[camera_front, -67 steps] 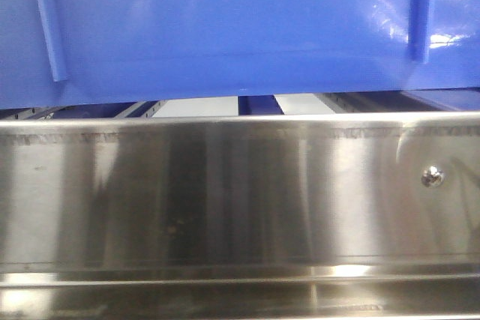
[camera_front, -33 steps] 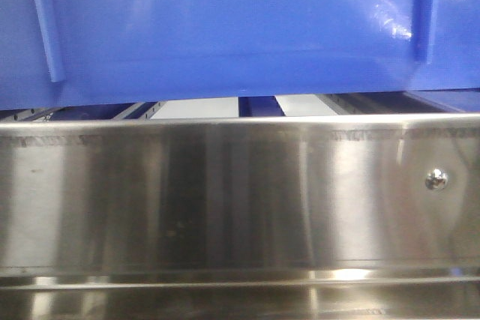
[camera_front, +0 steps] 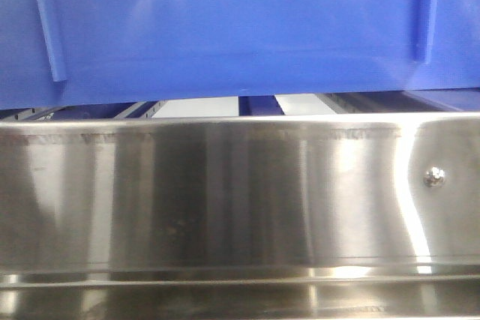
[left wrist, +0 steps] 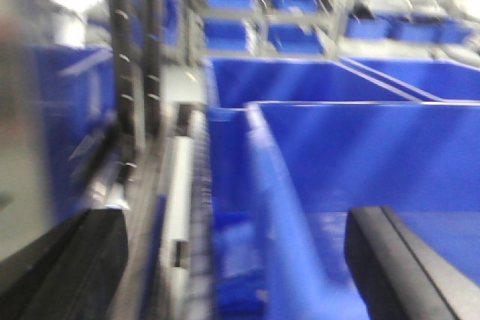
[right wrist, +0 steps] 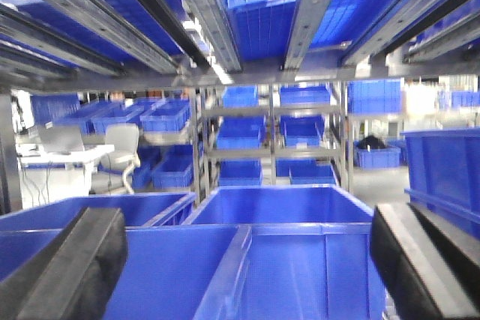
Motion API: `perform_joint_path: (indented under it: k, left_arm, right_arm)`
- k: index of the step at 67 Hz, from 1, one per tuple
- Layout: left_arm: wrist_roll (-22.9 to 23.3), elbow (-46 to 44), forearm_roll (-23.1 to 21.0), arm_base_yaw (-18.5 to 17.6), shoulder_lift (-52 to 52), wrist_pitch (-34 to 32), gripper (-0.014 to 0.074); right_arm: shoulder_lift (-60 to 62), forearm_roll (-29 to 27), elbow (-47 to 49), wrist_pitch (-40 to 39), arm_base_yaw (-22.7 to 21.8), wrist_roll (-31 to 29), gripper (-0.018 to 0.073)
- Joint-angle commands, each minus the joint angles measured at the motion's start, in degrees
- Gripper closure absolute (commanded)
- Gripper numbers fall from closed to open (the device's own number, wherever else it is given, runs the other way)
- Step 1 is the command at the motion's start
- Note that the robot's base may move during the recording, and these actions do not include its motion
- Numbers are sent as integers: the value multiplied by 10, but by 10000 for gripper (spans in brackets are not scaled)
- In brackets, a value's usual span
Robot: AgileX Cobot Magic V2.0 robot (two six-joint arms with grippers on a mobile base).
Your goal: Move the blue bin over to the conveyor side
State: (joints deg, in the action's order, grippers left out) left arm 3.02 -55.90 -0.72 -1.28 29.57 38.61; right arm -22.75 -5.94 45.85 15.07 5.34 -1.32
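Blue bin (camera_front: 240,28) cropped above a steel rail (camera_front: 225,192); both pincers spread.

The front view cuts the blue bin off on three sides, showing one glossy wall with two vertical ribs, its lower edge just above the rail and its single screw (camera_front: 433,177). The left wrist view is badly blurred: the left pincer (left wrist: 240,275) stands wide, a blue rim (left wrist: 262,177) running between its two black fingers (left wrist: 67,267), contact impossible to judge. Only the right wrist view shows the right pincer (right wrist: 247,275), equally wide and gripping nothing, facing open bins (right wrist: 277,211), with racks (right wrist: 271,129) and one chair (right wrist: 120,157) behind.
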Motion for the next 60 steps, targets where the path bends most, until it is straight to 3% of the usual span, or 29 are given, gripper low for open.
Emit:
perform_joint_path:
  k: [1, 11, 30, 39, 48, 60]
  left_arm:
    - [0, -46, -13, -23, 41, -4, 99]
    - [0, -113, -13, -66, 111, 32, 99]
    - [0, -264, -11, -134, 285, 179, 99]
    - [11, -327, 14, -140, 343, 217, 99]
    - [74, -377, 103, -139, 390, 258, 99]
    - [93, -399, 112, -139, 432, 279, 99]
  right_arm:
    - [-52, 1, 38, 4, 0, -2, 0]
    - [-123, 1, 109, 77, 2, -2, 0]
    - [-279, 1, 287, 281, 52, -13, 0]
    - [-351, 1, 369, 368, 61, -19, 0]
    - [-408, 1, 438, 447, 61, -19, 0]
    - [-467, 1, 494, 522, 61, -19, 0]
